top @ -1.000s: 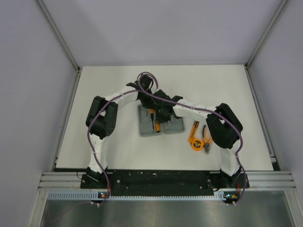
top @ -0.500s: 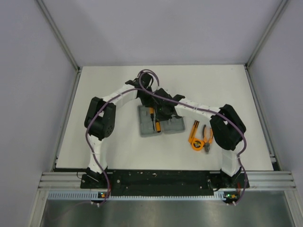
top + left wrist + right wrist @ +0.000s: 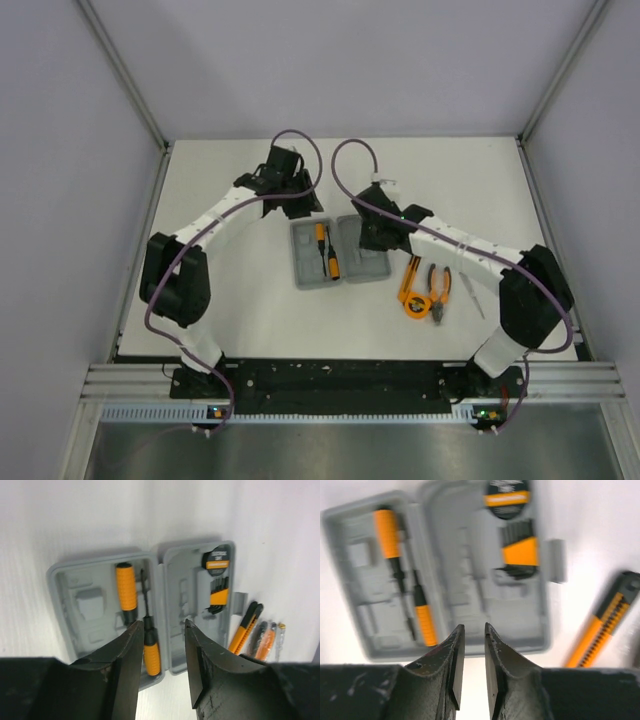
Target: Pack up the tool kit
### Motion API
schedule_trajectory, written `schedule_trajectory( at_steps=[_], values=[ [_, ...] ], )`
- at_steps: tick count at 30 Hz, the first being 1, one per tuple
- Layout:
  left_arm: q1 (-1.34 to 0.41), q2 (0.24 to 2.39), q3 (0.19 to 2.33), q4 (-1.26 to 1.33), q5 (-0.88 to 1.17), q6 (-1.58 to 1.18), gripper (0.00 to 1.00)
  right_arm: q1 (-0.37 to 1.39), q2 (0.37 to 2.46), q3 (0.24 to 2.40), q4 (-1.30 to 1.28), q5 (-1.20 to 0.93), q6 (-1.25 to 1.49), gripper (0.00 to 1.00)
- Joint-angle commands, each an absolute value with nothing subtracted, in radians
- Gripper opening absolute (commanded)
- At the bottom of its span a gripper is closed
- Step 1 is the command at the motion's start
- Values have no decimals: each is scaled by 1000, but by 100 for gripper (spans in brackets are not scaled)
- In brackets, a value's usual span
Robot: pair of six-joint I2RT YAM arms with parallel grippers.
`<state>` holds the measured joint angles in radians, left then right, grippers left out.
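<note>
Far left, at 11 o'clock from the open grey case [image 3: 372, 262] mid-table: left gripper [image 3: 163, 630], held above it, fingers spread, nothing between. Seated in the case's left half: two screwdrivers [image 3: 126, 592], orange handles head to tail. In the right half, at its 12 o'clock corner, a round black tape measure [image 3: 216, 560]; just below, an orange-and-black bit holder [image 3: 218, 596]; bare recesses alongside. Above the right half, toward 1 o'clock: right gripper [image 3: 473, 630], fingers drawn nearly together with only a thin gap, empty. At 3 o'clock from the case, loose on the white table [image 3: 250, 320]: knife [image 3: 411, 270] nearest, then pliers [image 3: 437, 288], then a thin clear tester [image 3: 470, 296].

Likely step in hand: fetching the knife with the right gripper. Widen the fingers before descending. Straddle the handle across its narrow width, near mid-length. Lift level, without nudging the pliers. Lay into a matching bare recess and press flush. Keep the left gripper clear, or steady the case's 9 o'clock rim.
</note>
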<state>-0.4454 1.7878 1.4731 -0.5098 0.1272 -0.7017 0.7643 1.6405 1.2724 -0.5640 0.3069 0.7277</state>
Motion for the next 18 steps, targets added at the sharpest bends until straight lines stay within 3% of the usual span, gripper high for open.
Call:
schedule_trajectory(
  at_steps=[1,8,11,18],
  values=[
    [-423,1692,1372,-469,48,-661,44,687,1533,1154,-612,402,819,25],
    [-382,1577,1238,-431,9,-629,60,575,1447,1019,-678,411,859,44],
    [-358,1531,1168,-385,11,-620,70,548,1465,1011,-681,391,844,45],
    [-295,1499,1104,-371,63,-638,78,515,1586,1043,-683,325,810,46]
  ],
)
